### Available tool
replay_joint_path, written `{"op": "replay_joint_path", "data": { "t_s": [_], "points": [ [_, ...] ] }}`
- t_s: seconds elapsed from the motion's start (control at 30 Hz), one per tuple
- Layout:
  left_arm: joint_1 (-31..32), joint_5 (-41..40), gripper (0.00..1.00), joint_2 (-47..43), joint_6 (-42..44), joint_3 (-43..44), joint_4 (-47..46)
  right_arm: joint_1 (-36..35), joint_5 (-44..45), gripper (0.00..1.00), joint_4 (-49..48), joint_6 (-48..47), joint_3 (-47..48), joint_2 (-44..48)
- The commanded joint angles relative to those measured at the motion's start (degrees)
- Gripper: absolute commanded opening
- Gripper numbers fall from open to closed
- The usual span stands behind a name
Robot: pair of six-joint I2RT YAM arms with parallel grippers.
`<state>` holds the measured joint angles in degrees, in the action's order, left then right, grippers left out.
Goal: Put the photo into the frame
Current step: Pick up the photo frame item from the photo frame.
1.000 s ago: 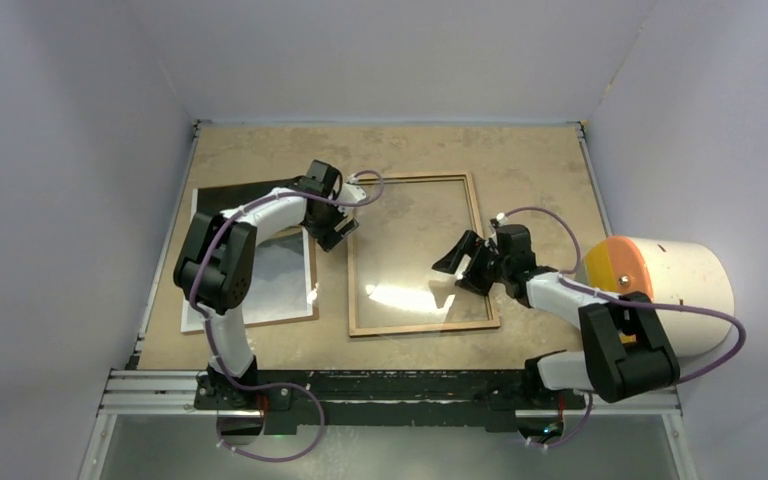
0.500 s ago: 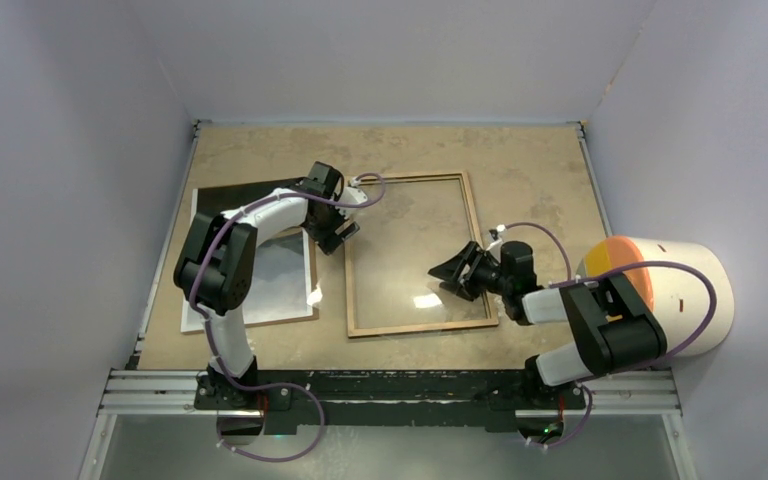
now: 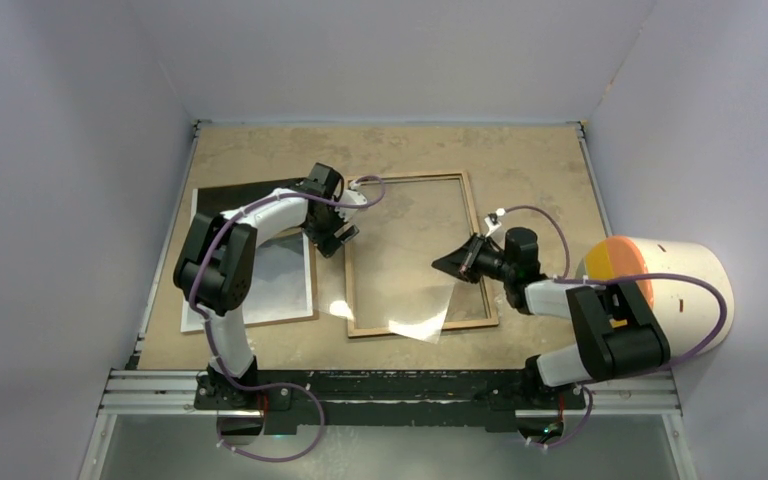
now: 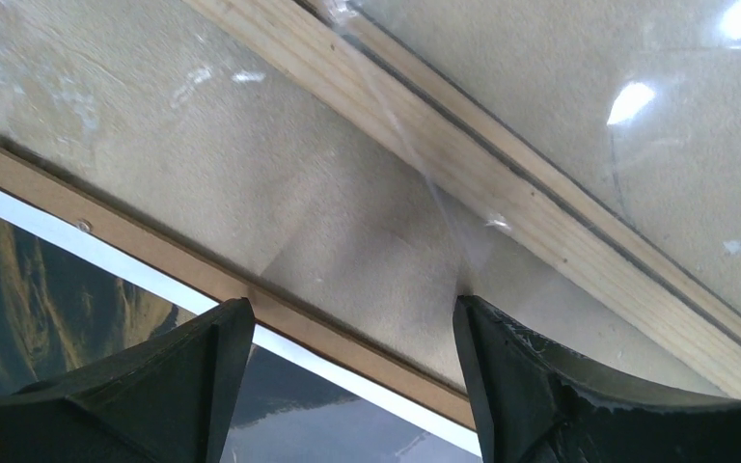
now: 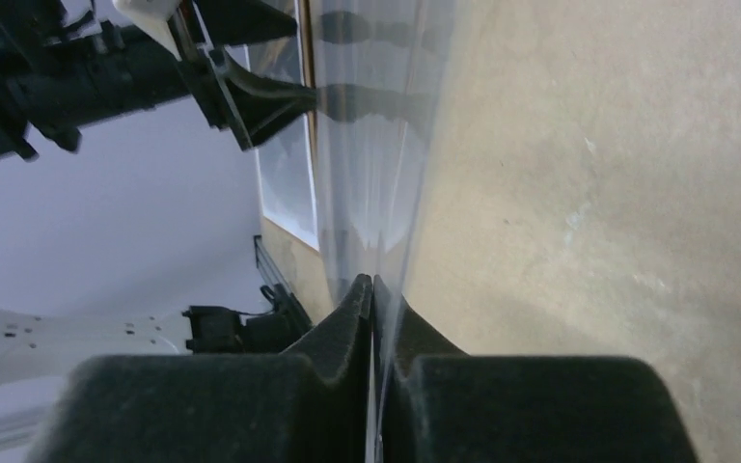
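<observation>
From the top camera there are one frame [image 3: 415,177], one photo [image 3: 280,280], one clear pane [image 3: 415,318], one white cylinder with an orange end [image 3: 675,285] and two claws. The frame lies wood side up in the middle of the bench [image 3: 520,160]. The photo lies flat to its left, picture up, with the left arm crossing over it. The left claw [image 3: 335,238] hangs over the gap between the photo and the frame's left rail. The right claw [image 3: 445,265] sits inside the frame near its right rail, well apart from the photo. The pane's near corner overlaps the frame's near rail onto the bench. Bare bench shows beyond the frame's far rail. The cylinder crowds the right edge beside the right arm.

In the left wrist view, the left claw [image 4: 349,307] is released, its fingers spread over bare bench. The photo's white border rests on a brown backing board [image 4: 87,224] just beside one finger, and the frame's wooden rail is just beyond the other.

In the right wrist view, the right claw [image 5: 373,285] is clenched on the thin edge of the clear pane, which runs away from it above the bench.
</observation>
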<state>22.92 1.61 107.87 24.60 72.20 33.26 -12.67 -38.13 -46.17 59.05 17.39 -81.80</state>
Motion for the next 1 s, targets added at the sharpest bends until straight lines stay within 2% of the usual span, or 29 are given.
{"op": "replay_joint_path", "data": {
  "t_s": [0.0, 0.13, 0.2, 0.23, 0.3, 0.4, 0.53, 0.7, 0.8, 0.9, 0.97],
  "points": [
    [0.2, 2.1, 0.8, -2.8, -0.2, 1.5, 3.6, 0.4, -4.5, 0.0, 13.2, -9.7, 9.3, -1.6],
    [0.2, 2.1, 0.8, -2.9, -0.3, 2.6, 4.2, 1.7, -11.5, 0.0, 17.3, -14.5, 14.5, -4.2],
    [-0.2, 2.1, 0.8, -3.0, -0.4, 3.0, 4.4, 1.9, -14.2, 0.0, 27.0, -21.1, 19.3, -5.1],
    [-0.4, 2.1, 0.8, -3.1, -0.5, 3.4, 4.4, 1.9, -14.1, 0.0, 33.2, -24.9, 22.1, -5.2],
    [-1.1, 2.4, 0.8, -3.1, -0.8, 4.2, 4.7, 1.9, -8.6, 0.0, 44.7, -32.6, 28.4, -5.5],
    [-2.9, 2.6, 0.8, -2.8, -0.9, 5.8, 5.0, 1.8, -4.7, 0.0, 54.3, -37.0, 34.6, -7.1],
    [-4.6, 2.9, 0.8, -0.9, -1.6, 7.7, 5.3, 1.8, -5.2, 0.0, 56.1, -36.5, 36.0, -7.7],
    [-4.6, 2.3, 0.79, 2.3, -5.4, 10.4, 3.8, 3.8, -5.1, 0.0, 57.5, -33.7, 36.9, -3.3],
    [-4.6, 5.1, 0.79, 3.6, -7.1, 13.0, 4.8, 6.4, -5.1, 0.0, 61.7, -35.3, 41.8, -1.4],
    [-4.6, 8.9, 0.79, 4.2, -8.3, 14.4, 6.3, 7.0, -1.6, 0.0, 71.3, -41.4, 50.7, -2.4],
    [-4.6, 11.7, 0.79, 4.3, -9.2, 14.5, 6.8, 7.0, -2.9, 0.0, 74.4, -44.1, 53.7, -3.4]
  ]
}}
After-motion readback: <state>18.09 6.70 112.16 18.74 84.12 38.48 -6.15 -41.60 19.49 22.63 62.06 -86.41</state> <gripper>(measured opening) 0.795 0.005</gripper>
